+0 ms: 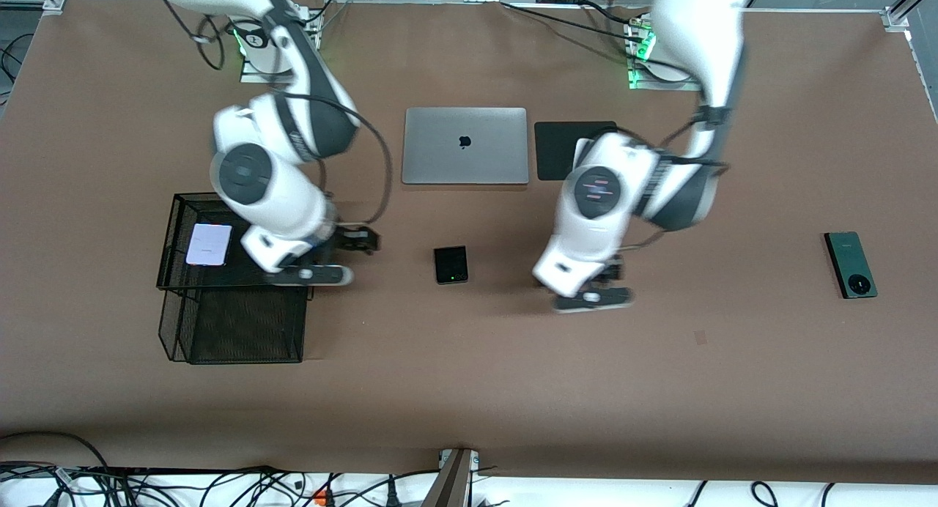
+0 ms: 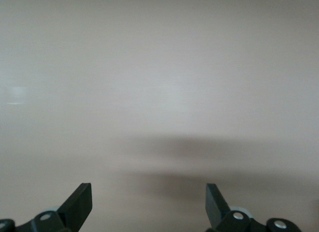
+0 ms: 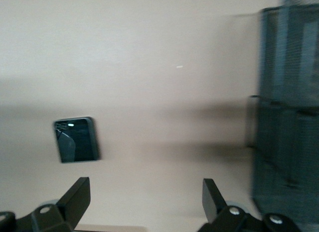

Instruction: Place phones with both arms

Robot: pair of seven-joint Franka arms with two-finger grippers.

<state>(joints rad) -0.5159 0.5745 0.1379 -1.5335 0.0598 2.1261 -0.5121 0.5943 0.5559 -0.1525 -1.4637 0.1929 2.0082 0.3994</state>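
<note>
Brown matte table (image 1: 469, 390) carries all three phones, and neither gripper holds any of them. The right gripper (image 1: 322, 261) hangs with its jaws wide apart over bare table beside the black wire-mesh two-tier tray (image 1: 242, 335), at the right arm's end. In its wrist view the small black squarish phone (image 3: 76, 140) lies flat on the table ahead of the fingertips (image 3: 77, 194), off to one side and well apart from them, while the mesh tray stands at the other side. From the front that black phone (image 1: 451, 264) sits between the two grippers, nearer to the camera than the closed silver laptop (image 1: 465, 146).

Inside the tray's upper tier lies the pale lilac squarish phone (image 1: 209, 244), close to the right gripper, with the mesh wall between them.

The left gripper (image 1: 592, 293) hovers over empty table, jaws spread wide; its wrist view shows only bare surface and shadow between the fingertips (image 2: 79, 202). A black rectangular mat (image 1: 553, 152) lies beside the laptop, partly hidden by the left arm. The long dark green phone (image 1: 850, 264) with its round camera ring rests well apart from that gripper, toward the left arm's end of the table.
</note>
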